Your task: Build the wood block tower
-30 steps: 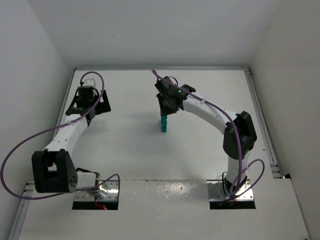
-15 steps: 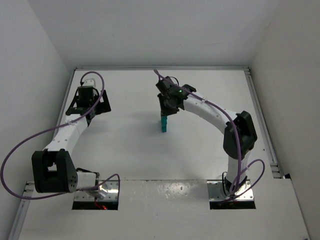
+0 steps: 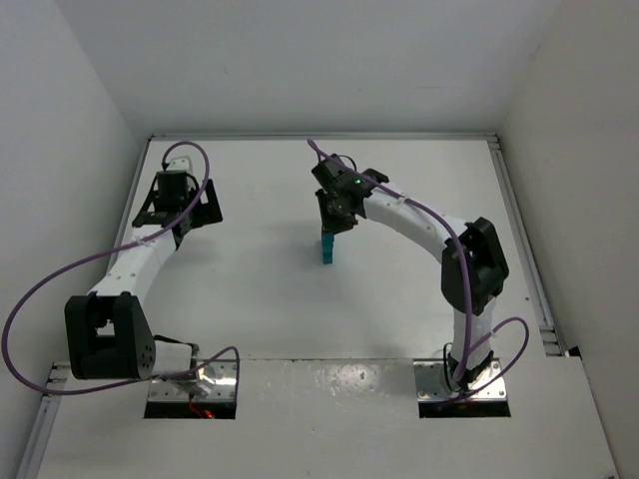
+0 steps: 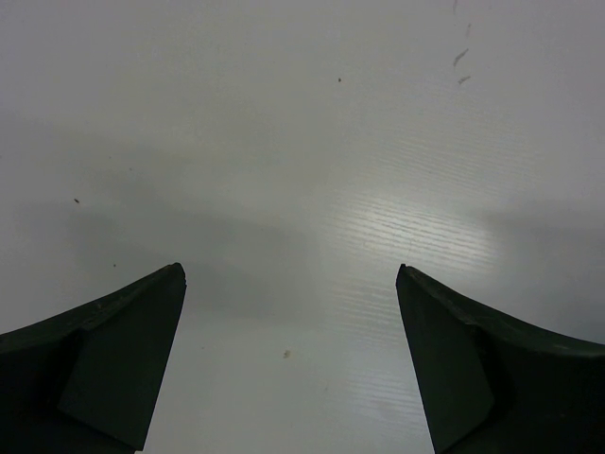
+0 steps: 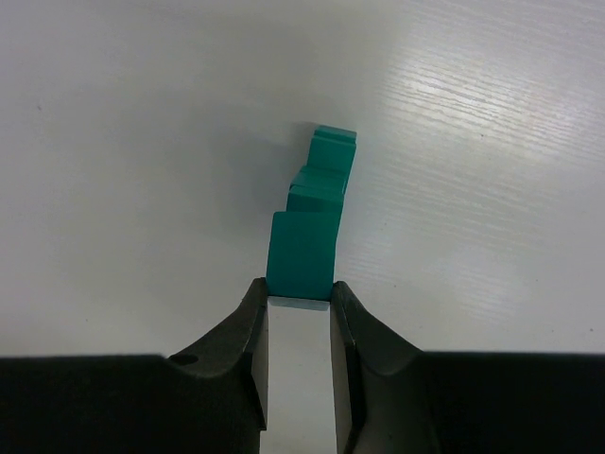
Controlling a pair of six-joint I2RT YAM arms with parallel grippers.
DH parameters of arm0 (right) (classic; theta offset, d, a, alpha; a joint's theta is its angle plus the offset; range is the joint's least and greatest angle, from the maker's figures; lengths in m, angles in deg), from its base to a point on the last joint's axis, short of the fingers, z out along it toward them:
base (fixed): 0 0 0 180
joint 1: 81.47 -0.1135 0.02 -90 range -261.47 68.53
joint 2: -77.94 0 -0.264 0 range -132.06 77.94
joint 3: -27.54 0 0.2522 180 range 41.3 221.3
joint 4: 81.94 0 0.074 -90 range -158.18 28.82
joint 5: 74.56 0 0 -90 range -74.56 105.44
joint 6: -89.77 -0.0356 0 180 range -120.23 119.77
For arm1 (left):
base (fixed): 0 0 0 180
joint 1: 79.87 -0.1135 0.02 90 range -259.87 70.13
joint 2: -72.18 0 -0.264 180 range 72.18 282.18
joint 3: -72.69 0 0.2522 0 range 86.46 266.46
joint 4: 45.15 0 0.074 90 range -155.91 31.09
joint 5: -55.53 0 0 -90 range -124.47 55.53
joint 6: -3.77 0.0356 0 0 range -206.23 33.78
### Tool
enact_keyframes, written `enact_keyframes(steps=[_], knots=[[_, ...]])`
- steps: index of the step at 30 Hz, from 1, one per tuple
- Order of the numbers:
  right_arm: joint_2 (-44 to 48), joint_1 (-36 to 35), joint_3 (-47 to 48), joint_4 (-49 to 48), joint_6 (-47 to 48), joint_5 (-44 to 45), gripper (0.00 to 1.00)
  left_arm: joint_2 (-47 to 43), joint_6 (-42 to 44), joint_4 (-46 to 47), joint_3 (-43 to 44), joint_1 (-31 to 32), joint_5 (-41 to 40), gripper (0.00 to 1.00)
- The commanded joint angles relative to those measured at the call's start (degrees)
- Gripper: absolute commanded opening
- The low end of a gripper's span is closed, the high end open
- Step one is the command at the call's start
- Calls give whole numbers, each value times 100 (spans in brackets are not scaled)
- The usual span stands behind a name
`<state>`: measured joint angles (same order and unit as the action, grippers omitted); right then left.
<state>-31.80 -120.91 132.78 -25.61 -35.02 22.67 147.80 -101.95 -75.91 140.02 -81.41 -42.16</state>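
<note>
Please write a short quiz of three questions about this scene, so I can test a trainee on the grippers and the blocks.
1. True or false: the left gripper is shut.
2. Which one grips the teal block? A) left gripper B) right gripper
3. What colour is the tower?

Key: 1 false, its jaws are wide open with nothing between them; 2 B; 3 teal-green.

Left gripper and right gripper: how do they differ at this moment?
The left gripper stands wide open with nothing between its jaws; the right gripper is shut on a teal block. The left gripper hangs over bare table at the far left; the right gripper is at the top of the tower, mid-table. Both are dark and point down at the table.
</note>
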Motion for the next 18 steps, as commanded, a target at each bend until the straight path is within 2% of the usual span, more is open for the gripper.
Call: enact_keyframes(steps=[1,18], knots=[[-13,33,27,-3,-99,-37,0,32,-9,153,260,22,56,100],[-75,24,-8,-11,-99,78,0,138,-9,153,260,22,56,100]])
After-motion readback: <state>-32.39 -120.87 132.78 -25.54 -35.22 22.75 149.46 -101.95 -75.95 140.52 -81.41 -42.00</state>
